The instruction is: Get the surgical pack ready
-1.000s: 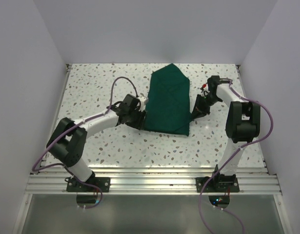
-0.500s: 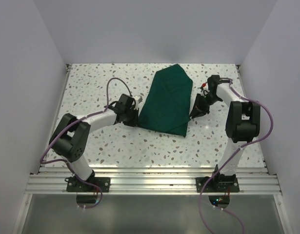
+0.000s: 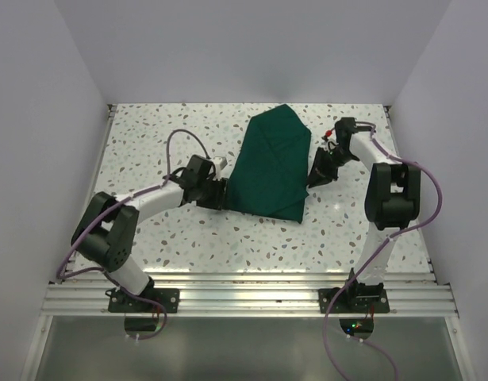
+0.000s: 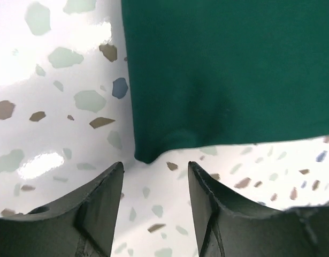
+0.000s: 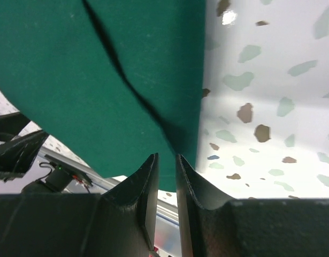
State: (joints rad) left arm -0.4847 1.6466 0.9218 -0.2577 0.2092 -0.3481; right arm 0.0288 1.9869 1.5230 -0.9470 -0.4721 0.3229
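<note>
Matt cloth, glossy top
The dark green drape (image 3: 271, 171) is matt cloth; the speckled table (image 3: 140, 135) shines smooth; the near rail (image 3: 244, 298) is ribbed metal.

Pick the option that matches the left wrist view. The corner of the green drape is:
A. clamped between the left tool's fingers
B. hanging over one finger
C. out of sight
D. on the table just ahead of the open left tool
D: the corner of the green drape lies on the speckled table just beyond the left tool, whose fingers stand apart with only bare table between them.
</note>
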